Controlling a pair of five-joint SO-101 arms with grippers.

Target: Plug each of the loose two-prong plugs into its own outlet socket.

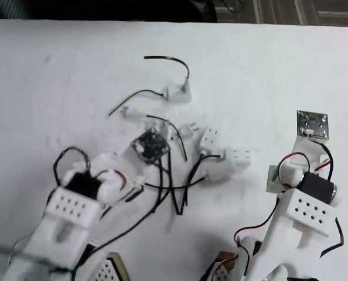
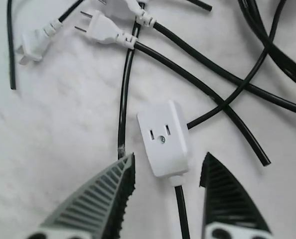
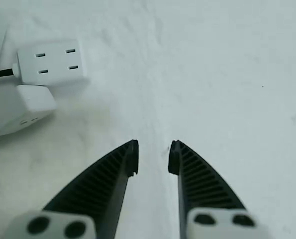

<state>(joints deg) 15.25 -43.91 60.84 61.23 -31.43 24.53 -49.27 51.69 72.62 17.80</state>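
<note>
Straddling outlet socket (image 2: 163,137), left tool (image 2: 169,158) spread | cords (image 2: 203,88) crossing beside | right tool (image 3: 153,145) parted

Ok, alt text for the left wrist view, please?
The left gripper, fingers open, flanks the cord end of a white outlet socket lying face up on the white table. Beyond it, white two-prong plugs lie among crossing black cords.

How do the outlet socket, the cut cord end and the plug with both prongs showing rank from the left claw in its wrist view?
1. Outlet socket: inside the open left claw.
2. Cut cord end: just outside its dark finger.
3. Plug: well beyond the socket.
</note>
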